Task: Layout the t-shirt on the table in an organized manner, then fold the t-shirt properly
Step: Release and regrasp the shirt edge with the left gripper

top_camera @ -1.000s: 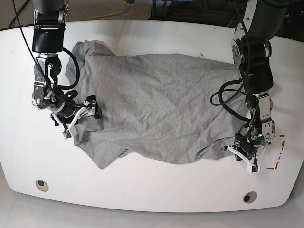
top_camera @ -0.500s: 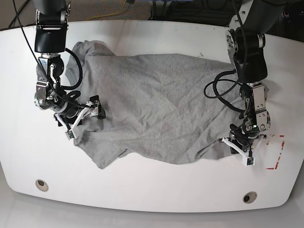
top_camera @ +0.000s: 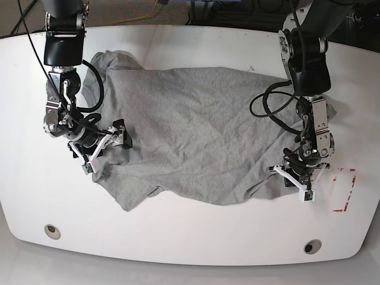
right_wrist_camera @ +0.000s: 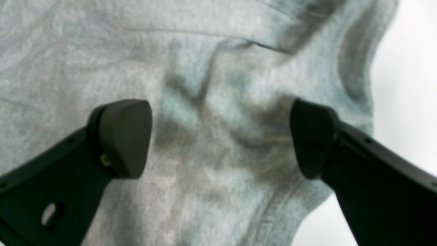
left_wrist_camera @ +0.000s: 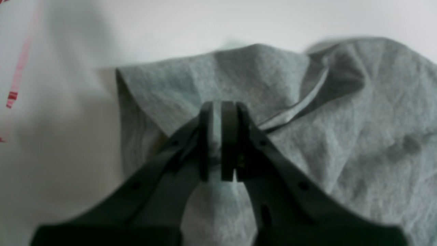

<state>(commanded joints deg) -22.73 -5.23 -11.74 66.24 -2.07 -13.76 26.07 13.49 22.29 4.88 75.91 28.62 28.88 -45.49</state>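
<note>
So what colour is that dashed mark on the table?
Red, the dashed rectangle mark on the glossy white table; base view shows it best.

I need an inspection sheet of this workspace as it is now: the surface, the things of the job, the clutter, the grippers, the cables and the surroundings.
Surface: white table, glossy; two grey grommets near the front edge; red dashed mark.
Job's things: grey t-shirt, spread out but wrinkled, front edge bunched.
Clutter: nothing seen.
Grippers: left gripper nearly shut, empty, above the t-shirt near its corner; right gripper open, over the cloth.
Cables: black loops on both arms.
Surroundings: dark floor with cables behind the table.
</note>
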